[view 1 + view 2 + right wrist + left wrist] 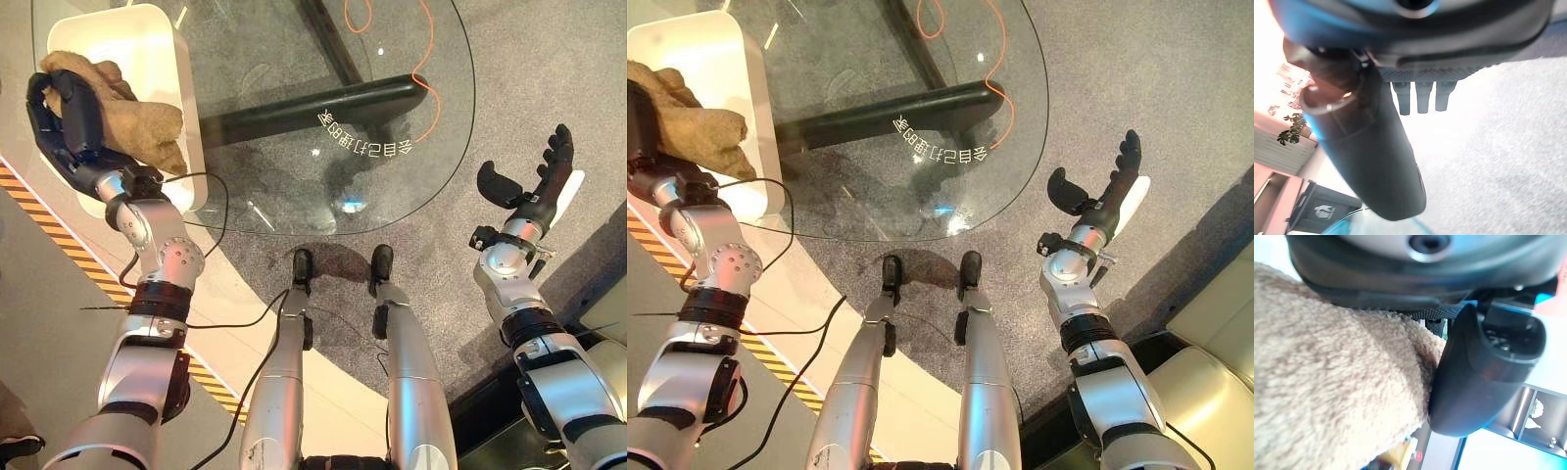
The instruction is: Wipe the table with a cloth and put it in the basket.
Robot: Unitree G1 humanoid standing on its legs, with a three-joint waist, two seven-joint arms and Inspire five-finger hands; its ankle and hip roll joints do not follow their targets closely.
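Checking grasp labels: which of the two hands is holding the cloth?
The left hand, curled round the tan cloth over the white basket; the right hand is open, empty.

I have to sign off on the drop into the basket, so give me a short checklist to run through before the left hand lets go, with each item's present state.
1. Tan fleecy cloth is in the left hand: ok, the fingers are curled round it, and the left wrist view shows the thumb pressed against the fleece.
2. Cloth is over the white rectangular plastic basket: ok, it hangs above the basket's opening.
3. Cloth is clear of the basket's rim: cannot tell, its lower end lies near the rim closest to the robot.
4. Round glass table is wiped: cannot tell.
5. Right hand is out of the way: ok, open, off the table's right edge above the grey carpet.
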